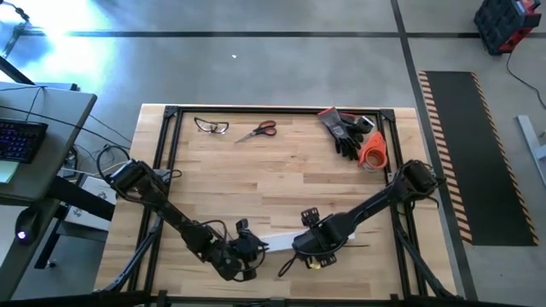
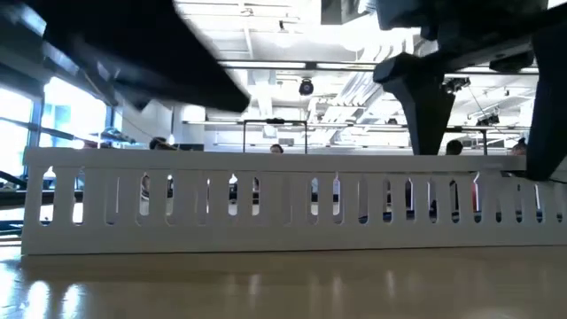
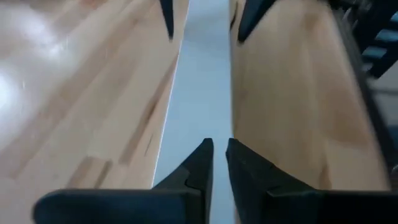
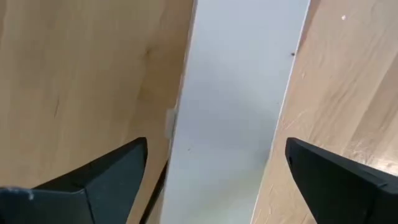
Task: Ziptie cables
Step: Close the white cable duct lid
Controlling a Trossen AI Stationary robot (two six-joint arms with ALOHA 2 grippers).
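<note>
A white slotted bar lies flat on the wooden table near its front edge, and its long slotted side fills the low view. My left gripper stands over the bar's left end, fingertips together but for a thin slit, nothing between them. My right gripper points down over the bar's right part, wide open, one finger on either side with wood showing between each finger and the bar. The cables show plainly. A thin dark strand curls by the right gripper.
Along the table's far edge lie safety glasses, red-handled scissors, black gloves and an orange tape roll. A black metal frame borders the table. Bare wood spreads across the middle.
</note>
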